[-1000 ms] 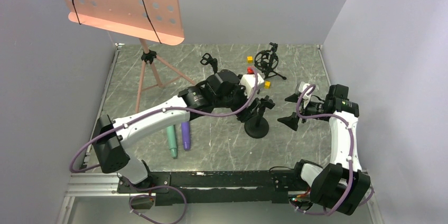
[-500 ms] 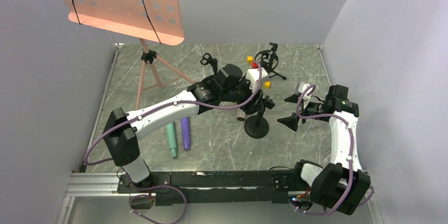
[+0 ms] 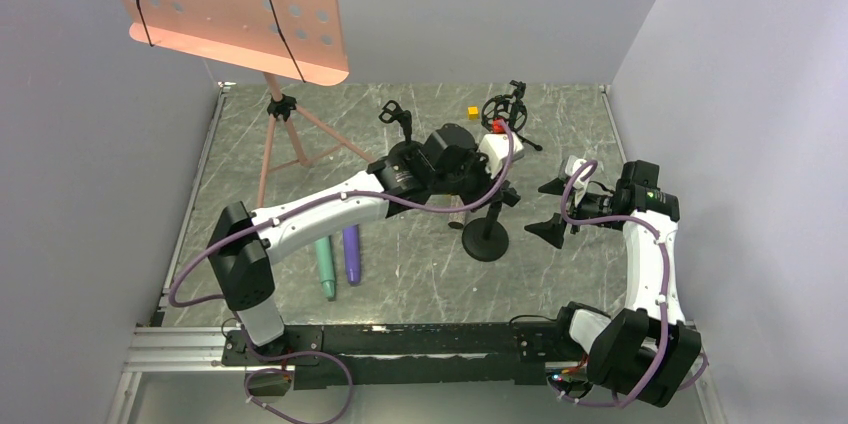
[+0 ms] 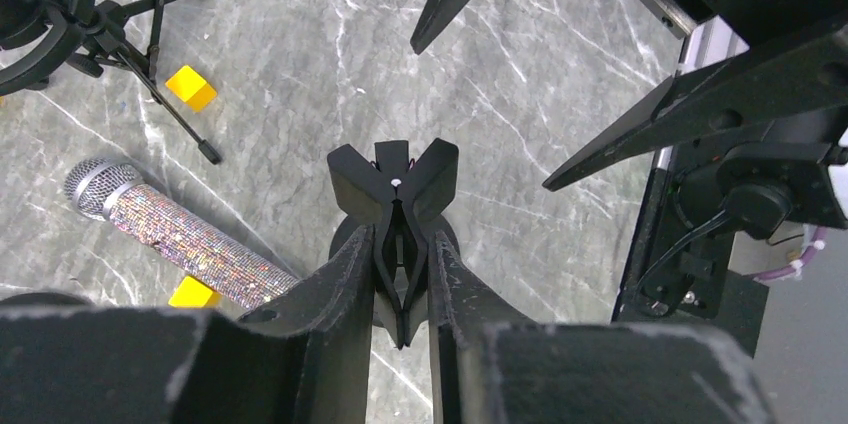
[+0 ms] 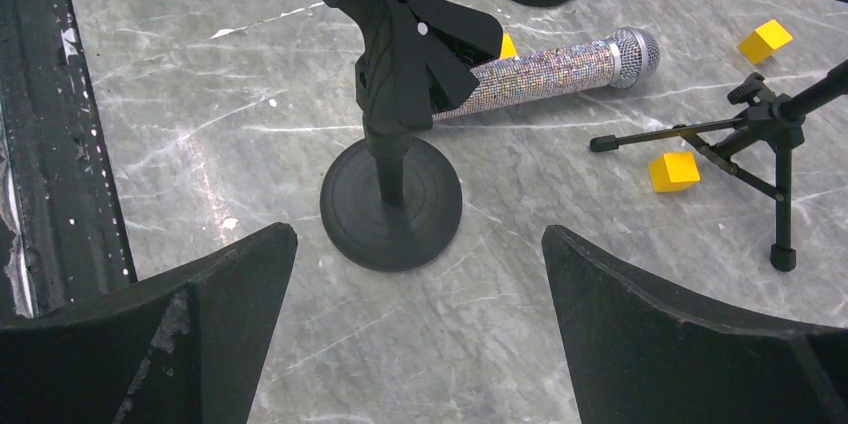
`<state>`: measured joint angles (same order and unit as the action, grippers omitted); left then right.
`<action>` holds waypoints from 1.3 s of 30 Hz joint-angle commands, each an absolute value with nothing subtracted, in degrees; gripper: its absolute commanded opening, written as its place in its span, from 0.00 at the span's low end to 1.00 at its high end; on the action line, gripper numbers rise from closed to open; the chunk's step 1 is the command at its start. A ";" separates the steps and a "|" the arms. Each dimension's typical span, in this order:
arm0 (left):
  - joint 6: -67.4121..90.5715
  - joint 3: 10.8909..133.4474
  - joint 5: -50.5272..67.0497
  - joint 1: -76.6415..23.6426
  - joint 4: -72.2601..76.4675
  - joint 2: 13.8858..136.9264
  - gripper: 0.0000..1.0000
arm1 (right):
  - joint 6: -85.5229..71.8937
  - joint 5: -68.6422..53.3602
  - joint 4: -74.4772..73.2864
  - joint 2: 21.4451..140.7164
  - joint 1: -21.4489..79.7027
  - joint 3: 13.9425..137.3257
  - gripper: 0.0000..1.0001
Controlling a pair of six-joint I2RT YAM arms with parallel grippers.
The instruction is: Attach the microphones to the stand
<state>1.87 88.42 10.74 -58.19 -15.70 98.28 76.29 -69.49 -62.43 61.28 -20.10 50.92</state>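
The black round-base stand (image 3: 486, 241) rises mid-table, with its spring clip (image 4: 393, 179) on top. My left gripper (image 4: 402, 244) is shut on the clip's rear handles, one finger on each side. The glittery copper microphone (image 4: 190, 244) lies on the table just left of the stand, also seen as a copper microphone (image 5: 540, 72) behind the stand base (image 5: 392, 204). A purple microphone (image 3: 352, 254) and a mint green microphone (image 3: 325, 264) lie side by side under the left arm. Right of the stand, my right gripper (image 3: 548, 208) hangs wide open and holds nothing.
A tripod stand with a ring mount (image 3: 505, 114) and another small stand (image 3: 397, 114) are at the back. Yellow cubes (image 5: 675, 171) (image 5: 765, 41) lie near the tripod's legs. A pink music stand (image 3: 235, 9) towers at the back left.
My left gripper moved right onto the stand's clip and its fingers closed on the clip's handles. The right arm has not moved.
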 commanded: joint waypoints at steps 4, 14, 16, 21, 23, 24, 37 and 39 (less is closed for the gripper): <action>-7.58 90.25 25.03 -55.02 -21.43 95.32 0.17 | 78.89 -71.15 -61.70 61.16 -19.96 51.06 1.00; -12.18 92.12 36.15 -51.39 -27.27 95.25 0.16 | 90.91 -72.83 -71.75 64.83 -18.90 52.21 1.00; -12.31 93.40 35.71 -51.36 -28.27 96.26 0.17 | 93.06 -73.18 -73.98 65.99 -18.31 52.69 1.00; -11.28 96.47 35.69 -51.44 -28.39 98.19 0.20 | 95.27 -73.41 -76.06 66.99 -16.93 53.04 1.00; -10.84 97.91 35.77 -51.49 -28.58 99.14 0.24 | 94.91 -73.44 -75.80 66.67 -16.64 53.00 1.00; -10.69 98.70 35.73 -51.55 -28.97 99.67 0.25 | 94.72 -73.47 -75.57 66.44 -16.61 53.00 1.00; -6.81 92.20 29.61 -51.68 -25.25 93.59 0.78 | 88.53 -73.99 -70.13 65.01 -15.31 52.48 1.00; -5.71 89.46 27.41 -51.69 -23.14 91.01 0.81 | 87.28 -74.25 -69.31 64.74 -14.07 52.34 1.00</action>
<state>-8.01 92.60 31.07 -51.46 -28.36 97.78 88.86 -71.29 -72.93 66.24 -15.77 50.96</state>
